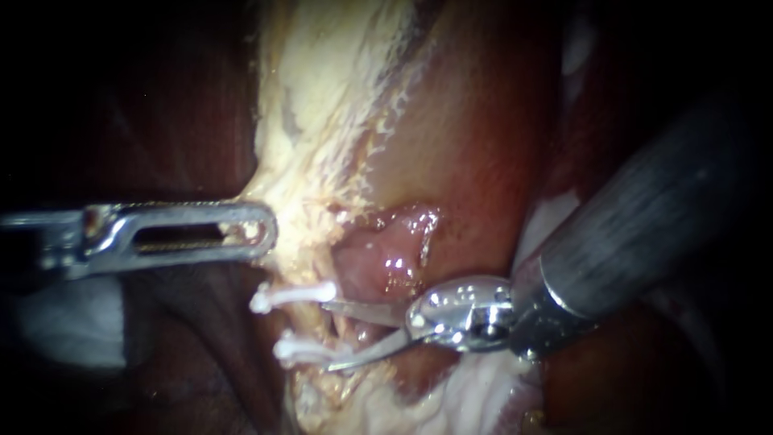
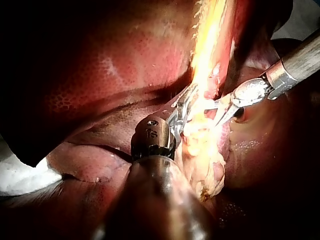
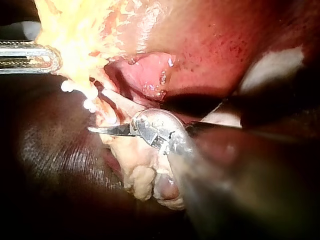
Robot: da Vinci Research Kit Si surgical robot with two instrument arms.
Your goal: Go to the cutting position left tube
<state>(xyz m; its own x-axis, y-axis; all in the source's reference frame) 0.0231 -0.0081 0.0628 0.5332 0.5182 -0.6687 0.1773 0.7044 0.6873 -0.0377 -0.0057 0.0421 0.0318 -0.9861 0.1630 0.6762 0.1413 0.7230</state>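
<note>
Two blades on the right instrument (image 1: 328,334) stand apart with a clear gap; nothing is cut or gripped. The upper blade sits just under the upper clip (image 1: 290,296) and the lower blade runs alongside the lower clip (image 1: 302,351).

The tube (image 1: 345,326) crosses at the mouth of the gap between the blades, on the stretch between the two clips. The blade tips reach only about to its near side. Can't tell whether either blade actually touches it.

Only one clipped tube shows in the endoscope view, so I can't confirm from that view that it's the left one.

Step, as I read it: the approach is nearly done and the blades are already close to the cut site.

Next move calls for:
- A small advance, so the tube sits deeper in the throat of the blades rather than at the tips.
- Staying centred between the clips, with no blade riding on either one.
- Blades left apart, since this step is positioning only.

Right wrist view agrees: one blade points past the two white clip ends, and pale tissue lies right under the hinge.

Further out, the left instrument (image 1: 262,229) has its jaws clamped on the edge of the pale tissue (image 1: 322,97), above the upper clip and well clear of the blades. It likely holds the tube taut. If that grip slips, the tube could shift away from the blade gap.
</note>
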